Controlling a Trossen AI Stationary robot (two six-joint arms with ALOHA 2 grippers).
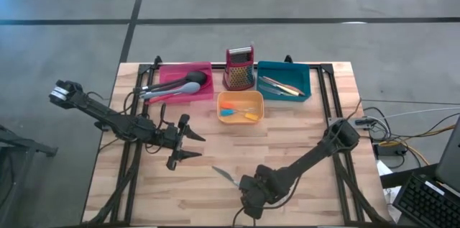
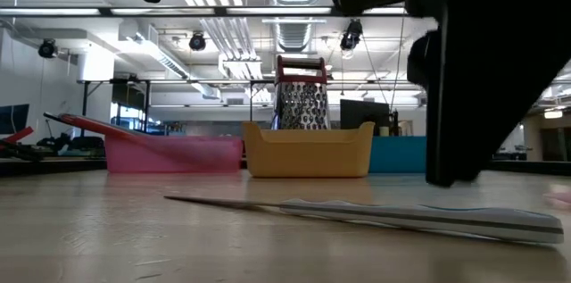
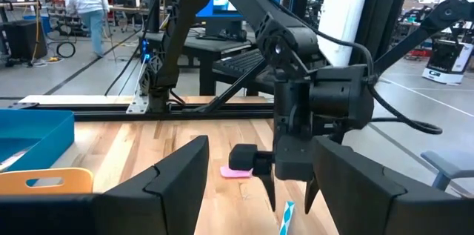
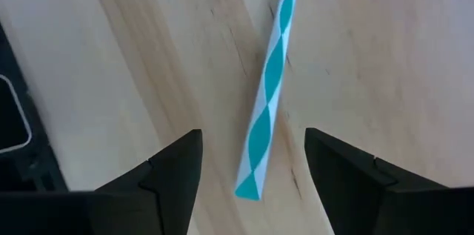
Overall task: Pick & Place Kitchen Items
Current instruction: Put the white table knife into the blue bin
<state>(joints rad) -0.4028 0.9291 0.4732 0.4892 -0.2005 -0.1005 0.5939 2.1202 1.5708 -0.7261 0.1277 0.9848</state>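
One knife [image 1: 224, 175] lies loose on the bare tabletop [image 1: 309, 134] near the front edge, flat on its side, teal-and-white patterned handle toward the right hand [image 1: 249, 198]. The right hand hangs directly above that handle [image 4: 268, 94], fingers apart, one on each side of it, nothing gripped yet. The left hand [image 1: 188, 144] waits over the left half of the tabletop, fingers also spread and empty, well apart from the knife.

Other utensils already sit in the trays at the back: long spoons in the pink tray [image 1: 203, 93], small pieces in the orange tray [image 1: 222, 112], slim items in the teal tray [image 1: 305, 77], with the red grater [image 1: 240, 68] upright between them. A small pink piece [image 3: 235, 171] lies on the wood beyond the right hand.

Risks, as judged:
- The handle is thin and lies flat; fingers closing too high would pass over it.
- The handle runs slightly askew to the fingers, so closing could spin it away.
- A grip at the handle's end leaves the blade drooping, liable to catch a tray wall.
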